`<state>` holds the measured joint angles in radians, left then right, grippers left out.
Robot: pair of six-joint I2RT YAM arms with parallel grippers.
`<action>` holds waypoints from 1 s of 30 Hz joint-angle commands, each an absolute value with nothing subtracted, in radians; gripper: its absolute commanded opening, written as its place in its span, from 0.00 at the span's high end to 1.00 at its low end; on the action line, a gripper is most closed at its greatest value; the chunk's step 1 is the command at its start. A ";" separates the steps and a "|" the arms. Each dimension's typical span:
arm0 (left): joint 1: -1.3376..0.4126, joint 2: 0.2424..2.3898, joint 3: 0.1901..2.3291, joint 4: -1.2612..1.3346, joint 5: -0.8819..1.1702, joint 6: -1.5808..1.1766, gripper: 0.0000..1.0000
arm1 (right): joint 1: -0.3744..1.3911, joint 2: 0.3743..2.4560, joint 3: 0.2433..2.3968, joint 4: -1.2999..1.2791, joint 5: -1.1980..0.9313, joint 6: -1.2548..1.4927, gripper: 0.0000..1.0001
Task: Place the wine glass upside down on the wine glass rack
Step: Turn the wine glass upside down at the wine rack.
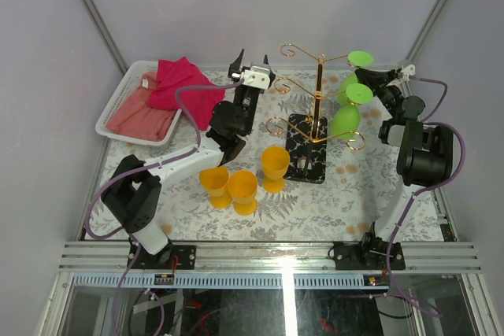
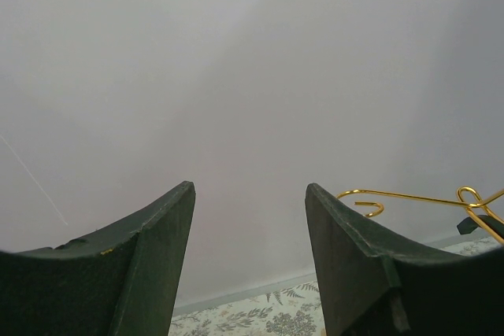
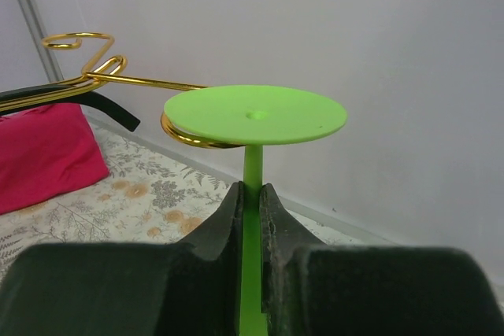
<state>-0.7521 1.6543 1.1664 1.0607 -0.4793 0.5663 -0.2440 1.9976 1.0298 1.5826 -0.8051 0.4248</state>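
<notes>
The wine glass rack stands mid-table, a gold pole with curled arms on a black veined base. My right gripper is shut on the stem of a green wine glass held upside down. Its flat foot is on top and lies over a gold curl of the rack. From above, that glass is at the rack's right side with the right gripper beside it. Another green glass hangs below it. My left gripper is open, empty and raised left of the rack; a gold arm shows past its fingers.
Three yellow goblets stand upright in front of the rack, near the left arm. A white basket with red and pink cloths sits at the back left. Grey walls close in the floral-clothed table.
</notes>
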 commanded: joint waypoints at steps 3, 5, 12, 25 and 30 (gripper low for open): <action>-0.752 1.652 1.180 1.105 -0.499 0.584 0.42 | -0.252 1.938 1.013 1.697 -0.869 0.406 1.00; -0.752 1.652 1.180 1.109 -0.500 0.585 0.42 | -0.251 1.936 1.017 1.696 -0.907 0.425 1.00; -0.752 1.652 1.180 1.115 -0.497 0.589 0.41 | -0.245 1.938 1.039 1.695 -0.977 0.446 1.00; -0.752 1.651 1.180 1.124 -0.491 0.592 0.41 | -0.241 1.925 1.011 1.691 -0.972 0.434 0.56; -0.752 1.646 1.178 1.130 -0.493 0.600 0.41 | -0.249 1.909 0.989 1.690 -0.949 0.415 0.48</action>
<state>-0.7521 1.6543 1.1664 1.0622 -0.4793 0.5785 -0.2485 1.9804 1.0031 1.5799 -0.9527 0.4480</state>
